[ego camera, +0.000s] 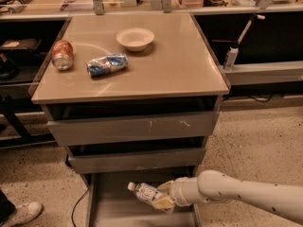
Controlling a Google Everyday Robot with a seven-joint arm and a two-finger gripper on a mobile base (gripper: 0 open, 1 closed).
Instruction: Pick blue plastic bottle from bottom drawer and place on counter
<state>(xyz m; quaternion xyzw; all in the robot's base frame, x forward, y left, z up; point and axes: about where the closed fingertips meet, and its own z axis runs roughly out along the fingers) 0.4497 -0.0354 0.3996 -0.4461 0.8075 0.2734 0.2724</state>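
Counter (pixel 180 65) bears can (pixel 62 55), bowl (pixel 135 38) and seemingly a second can (pixel 107 65); gripper (pixel 163 196) grips bottle (pixel 145 191) in bottom drawer (pixel 116 209).

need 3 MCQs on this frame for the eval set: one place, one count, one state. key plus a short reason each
1. How many things lie on the counter?
A one; B five; C three.

2. Where is the blue plastic bottle?
A within the open bottom drawer, at the gripper; B on the counter; C on the floor beside the cabinet.

3. What state is the gripper in?
A open, away from everything; B shut on the blue plastic bottle; C out of view.

Key:
1 C: the orange can, the blue and silver can and the white bowl.
2 A: it lies tilted, cap up and to the left, inside the pulled-out drawer.
3 B: the jaws sit on either side of the bottle's base end.
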